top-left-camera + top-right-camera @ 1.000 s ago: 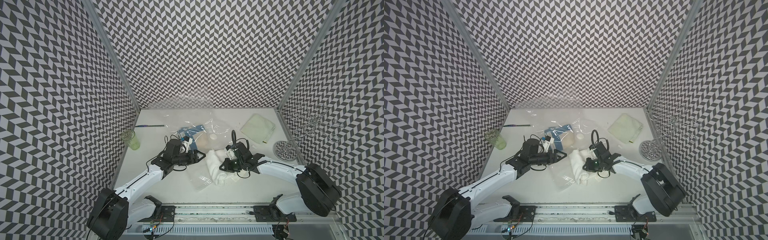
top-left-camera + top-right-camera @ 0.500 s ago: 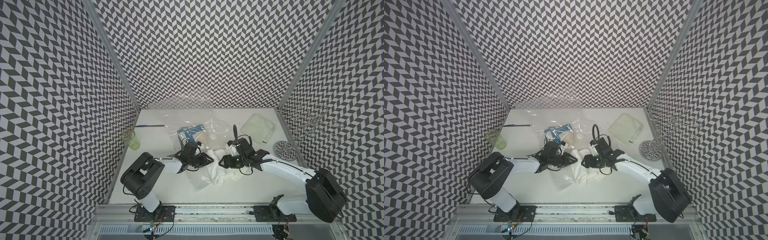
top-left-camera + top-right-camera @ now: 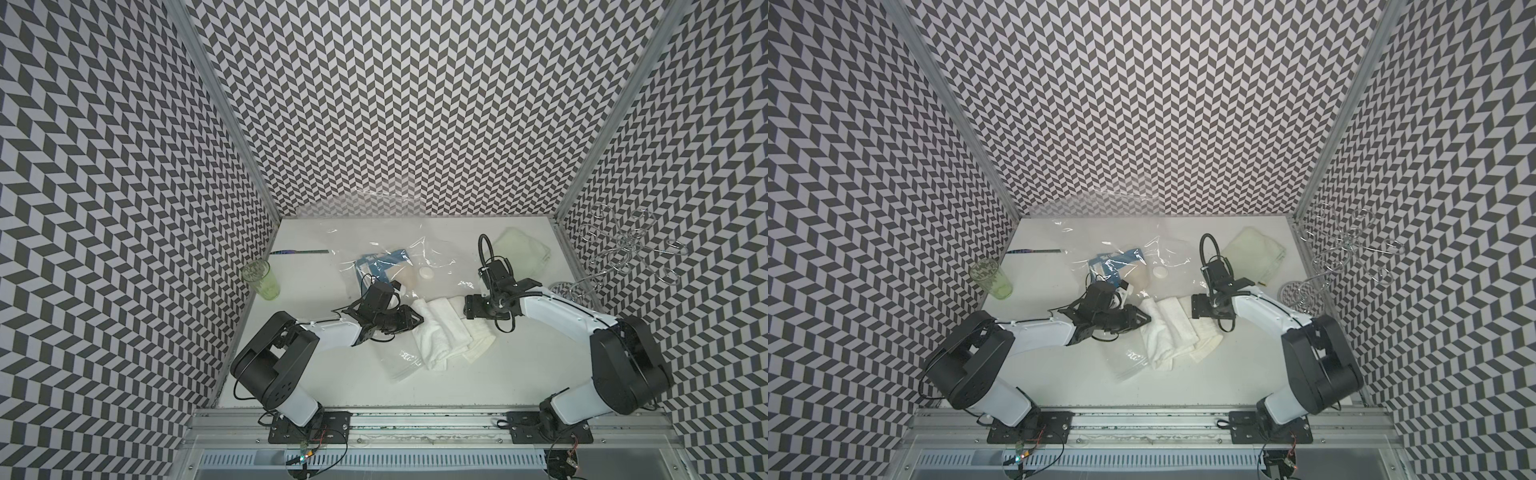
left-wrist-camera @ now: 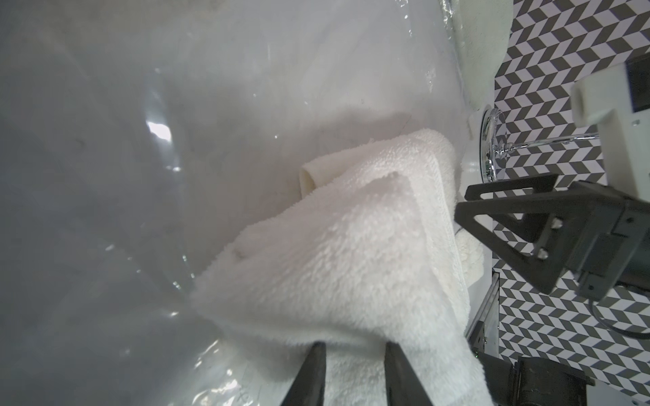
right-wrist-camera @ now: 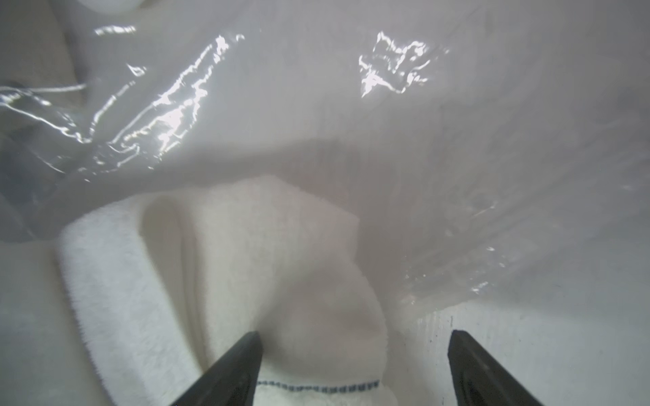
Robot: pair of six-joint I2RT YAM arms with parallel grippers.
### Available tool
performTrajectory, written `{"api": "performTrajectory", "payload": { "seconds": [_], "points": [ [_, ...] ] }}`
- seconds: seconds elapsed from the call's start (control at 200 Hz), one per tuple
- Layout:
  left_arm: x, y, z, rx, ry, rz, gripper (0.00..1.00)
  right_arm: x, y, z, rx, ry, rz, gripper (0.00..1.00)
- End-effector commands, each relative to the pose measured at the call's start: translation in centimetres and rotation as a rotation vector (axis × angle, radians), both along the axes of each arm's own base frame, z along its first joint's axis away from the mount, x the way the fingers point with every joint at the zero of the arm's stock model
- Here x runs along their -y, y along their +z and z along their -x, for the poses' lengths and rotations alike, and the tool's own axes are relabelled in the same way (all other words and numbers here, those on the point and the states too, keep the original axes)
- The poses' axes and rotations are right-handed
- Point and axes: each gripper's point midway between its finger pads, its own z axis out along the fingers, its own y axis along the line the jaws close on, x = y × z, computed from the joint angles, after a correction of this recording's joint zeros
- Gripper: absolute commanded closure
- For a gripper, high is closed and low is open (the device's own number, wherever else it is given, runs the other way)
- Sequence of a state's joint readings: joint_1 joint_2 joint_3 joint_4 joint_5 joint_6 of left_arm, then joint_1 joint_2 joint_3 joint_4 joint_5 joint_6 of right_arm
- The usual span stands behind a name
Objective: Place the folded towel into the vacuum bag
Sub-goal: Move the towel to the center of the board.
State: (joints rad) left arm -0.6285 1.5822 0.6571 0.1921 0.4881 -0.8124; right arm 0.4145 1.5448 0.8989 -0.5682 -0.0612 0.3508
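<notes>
Two grippers at white towel point(image 3: 440, 328), L gripper point(image 4: 354, 346) nearly closed, at towel fold, R gripper point(image 5: 355, 333) wide apart, holding nothing, clear vac bag point(image 3: 440, 257) touching towel.

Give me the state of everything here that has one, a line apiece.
towel: folded, lying at the bag; whether it is inside cannot be told
bag: crumpled, lying flat; mouth unclear
left gripper: fingers part open at the towel's edge
right gripper: fingers open, one against the towel
cup: upright
green cloth: folded, lying flat
rack: standing upright
</notes>
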Motion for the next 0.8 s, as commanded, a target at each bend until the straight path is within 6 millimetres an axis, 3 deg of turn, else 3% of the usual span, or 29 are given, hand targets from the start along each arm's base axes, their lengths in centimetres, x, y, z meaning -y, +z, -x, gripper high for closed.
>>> {"api": "performTrajectory", "payload": {
  "seconds": [0.0,0.1,0.175,0.32,0.451,0.536,0.596,0.671,0.791],
  "points": [
    [0.3,0.7,-0.2,0.036,-0.014,-0.014,0.68,-1.0,-1.5,1.4,-0.032,0.064,-0.060,0.23],
    [0.5,1.0,-0.1,0.049,-0.025,-0.011,0.68,-2.1,-2.2,2.7,-0.058,0.095,-0.138,0.32],
    [0.8,1.2,0.0,0.057,-0.037,-0.009,0.68,-2.3,-2.1,2.8,-0.062,0.103,-0.150,0.45],
    [0.8,2.4,-0.1,0.078,-0.036,-0.013,0.68,-1.8,1.6,2.0,0.016,0.084,-0.122,0.77],
    [1.7,6.2,-0.3,0.157,-0.034,0.008,0.66,-0.6,5.5,2.2,0.084,0.057,-0.062,0.85],
    [4.7,8.7,0.8,0.186,-0.090,0.107,0.66,-0.5,6.5,2.6,0.102,0.037,-0.080,0.88],
    [6.5,9.3,1.3,0.187,-0.124,0.154,0.66,-0.6,6.2,2.5,0.103,0.017,-0.086,0.89],
    [8.2,7.7,1.8,0.166,-0.162,0.166,0.68,-0.5,5.2,2.4,0.091,-0.011,-0.081,0.90],
    [9.0,1.2,1.7,0.061,-0.183,0.094,0.72,0.0,4.5,2.0,0.100,-0.067,-0.063,0.94]
  ]
}}
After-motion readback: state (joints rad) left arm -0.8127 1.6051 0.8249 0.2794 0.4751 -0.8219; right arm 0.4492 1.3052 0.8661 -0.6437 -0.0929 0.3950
